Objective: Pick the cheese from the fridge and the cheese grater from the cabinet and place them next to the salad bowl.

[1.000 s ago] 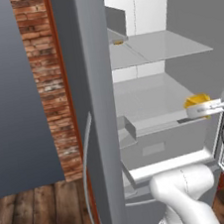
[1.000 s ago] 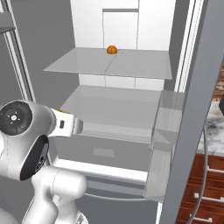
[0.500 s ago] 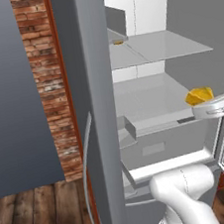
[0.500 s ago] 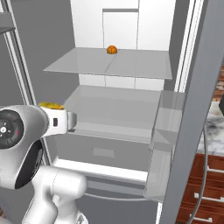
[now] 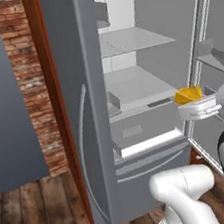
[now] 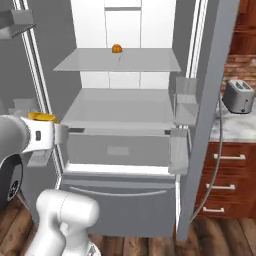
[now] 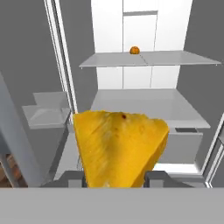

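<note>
My gripper [image 5: 195,107] is shut on the cheese [image 5: 188,95], a yellow-orange wedge held in the air in front of the open fridge [image 5: 130,86]. In the right base view the cheese [image 6: 42,117] sits on top of the gripper [image 6: 54,134], left of the fridge's middle shelf [image 6: 120,107]. The hand view has the cheese [image 7: 118,144] close up between the two fingertips [image 7: 72,177]. A corner of the reddish-brown cabinet [image 6: 247,20] is at the upper right. The cheese grater and the salad bowl are out of view.
A small orange item [image 6: 116,48] lies on the upper fridge shelf. The fridge door [image 5: 79,113] with its long curved handle stands open on the left. A toaster [image 6: 237,96] sits on the counter above wooden drawer fronts [image 6: 220,185]. A brick wall [image 5: 26,70] is beside the fridge.
The whole picture has shifted, so the cameras have moved and more of the kitchen to the right shows. The gripper still holds the cheese and has drawn a little further out from the shelves.
</note>
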### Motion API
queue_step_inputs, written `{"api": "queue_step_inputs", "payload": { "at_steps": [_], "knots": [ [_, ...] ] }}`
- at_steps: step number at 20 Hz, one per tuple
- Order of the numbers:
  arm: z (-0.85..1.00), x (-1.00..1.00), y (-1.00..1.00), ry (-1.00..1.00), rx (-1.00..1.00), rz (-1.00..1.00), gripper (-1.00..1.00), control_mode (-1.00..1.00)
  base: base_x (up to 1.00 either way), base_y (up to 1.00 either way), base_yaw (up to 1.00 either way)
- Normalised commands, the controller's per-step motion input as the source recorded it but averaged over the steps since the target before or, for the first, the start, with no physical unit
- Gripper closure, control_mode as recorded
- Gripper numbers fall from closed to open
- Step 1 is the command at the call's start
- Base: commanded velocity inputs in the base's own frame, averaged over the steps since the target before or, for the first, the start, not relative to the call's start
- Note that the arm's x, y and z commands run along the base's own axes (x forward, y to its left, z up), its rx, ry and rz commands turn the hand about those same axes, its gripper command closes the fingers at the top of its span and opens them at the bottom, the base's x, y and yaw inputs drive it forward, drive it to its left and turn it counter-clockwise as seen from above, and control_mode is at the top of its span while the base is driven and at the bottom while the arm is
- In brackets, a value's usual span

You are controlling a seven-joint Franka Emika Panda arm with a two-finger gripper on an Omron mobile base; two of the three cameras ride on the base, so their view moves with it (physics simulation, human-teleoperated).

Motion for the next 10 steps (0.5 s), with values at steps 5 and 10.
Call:
{"api": "queue_step_inputs", "payload": {
  "at_steps": [5, 10],
  "knots": [
    [0.0, 0.0, 0.0, 0.0, 0.0, 0.0, 1.0, 1.0, -1.0, -0.94, -0.18],
    [0.0, 0.0, 0.0, 0.0, 0.0, 0.0, 1.0, 1.0, -1.0, -0.9, -0.2]
  ]
}}
